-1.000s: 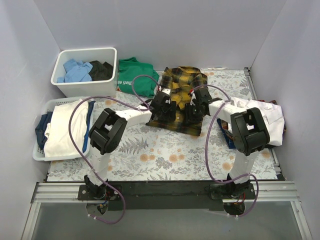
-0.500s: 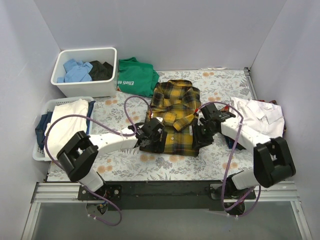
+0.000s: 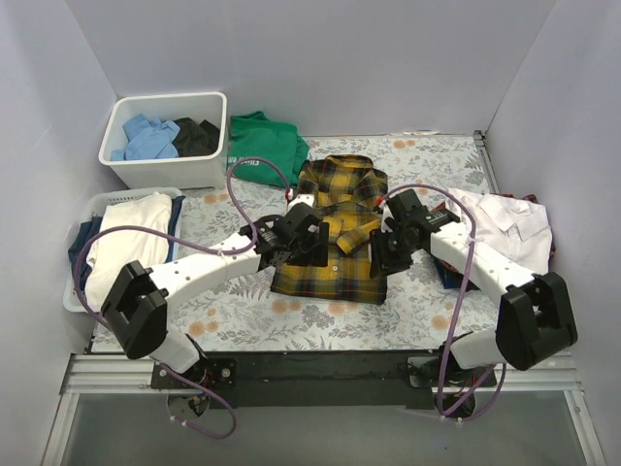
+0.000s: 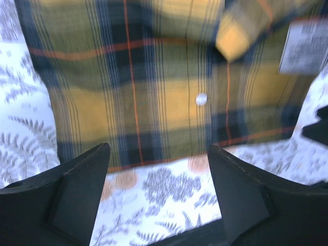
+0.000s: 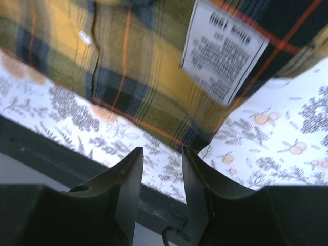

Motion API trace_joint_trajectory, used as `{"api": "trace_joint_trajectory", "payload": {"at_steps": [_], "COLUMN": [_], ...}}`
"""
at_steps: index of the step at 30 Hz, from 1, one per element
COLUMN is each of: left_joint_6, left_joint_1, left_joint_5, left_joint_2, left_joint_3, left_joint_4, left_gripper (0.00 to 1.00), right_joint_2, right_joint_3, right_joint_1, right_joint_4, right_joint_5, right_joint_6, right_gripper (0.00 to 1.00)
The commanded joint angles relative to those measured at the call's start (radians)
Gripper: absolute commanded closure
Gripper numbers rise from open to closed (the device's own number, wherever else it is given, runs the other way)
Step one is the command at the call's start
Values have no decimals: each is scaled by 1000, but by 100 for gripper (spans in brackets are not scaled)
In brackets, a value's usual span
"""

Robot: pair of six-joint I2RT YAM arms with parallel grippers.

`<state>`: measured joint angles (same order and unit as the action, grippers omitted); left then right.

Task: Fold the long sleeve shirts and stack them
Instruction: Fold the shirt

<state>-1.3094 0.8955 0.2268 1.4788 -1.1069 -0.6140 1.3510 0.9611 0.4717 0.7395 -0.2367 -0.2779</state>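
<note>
The yellow-and-black plaid long sleeve shirt (image 3: 335, 243) lies folded flat in the middle of the floral table, collar at the far end. Its near hem (image 4: 154, 128) shows in the left wrist view, and its white care label (image 5: 225, 51) in the right wrist view. My left gripper (image 3: 303, 241) hovers over the shirt's left edge, jaws wide open (image 4: 159, 154), nothing between them. At the shirt's right edge my right gripper (image 3: 386, 248) stands open with a narrower gap (image 5: 163, 154), also holding nothing. A white long sleeve shirt (image 3: 509, 225) lies spread at the right.
A green T-shirt (image 3: 262, 146) lies at the back beside a white bin (image 3: 209, 170) of blue and black clothes. A white basket (image 3: 82, 301) with white and navy cloth sits at the left. Dark cloth (image 3: 446, 274) pokes out under the white shirt. Black rail (image 3: 320, 367) along the near edge.
Both grippers drew the bunched plaid shirt toward the near side and laid it flat, then lifted over its side edges. The left jaws have widened and let go.
</note>
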Motion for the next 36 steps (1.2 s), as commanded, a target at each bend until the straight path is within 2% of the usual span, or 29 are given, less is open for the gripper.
{"api": "trace_joint_trajectory", "payload": {"at_steps": [1, 3, 9, 21, 30, 36], "left_joint_6": [19, 25, 79, 131, 144, 124], "left_joint_1": [-98, -133, -207, -337, -366, -411], "left_joint_5": [31, -39, -104, -144, -141, -127], "left_joint_2": [93, 123, 228, 385, 373, 293], "left_joint_3": [-74, -88, -145, -287, -318, -262], "left_joint_4": [36, 66, 95, 80, 50, 37], "left_gripper": [24, 25, 25, 25, 23, 20], "right_joint_2": [89, 128, 261, 542, 744, 766], "right_joint_3": [86, 125, 235, 533, 841, 892], "right_joint_1": [11, 16, 35, 30, -47, -106], "right_joint_4": [-67, -86, -127, -129, -121, -133], "right_joint_5": [100, 118, 157, 304, 320, 318], "right_joint_6": [6, 8, 17, 39, 14, -30], "right_gripper": [55, 55, 55, 56, 57, 57]}}
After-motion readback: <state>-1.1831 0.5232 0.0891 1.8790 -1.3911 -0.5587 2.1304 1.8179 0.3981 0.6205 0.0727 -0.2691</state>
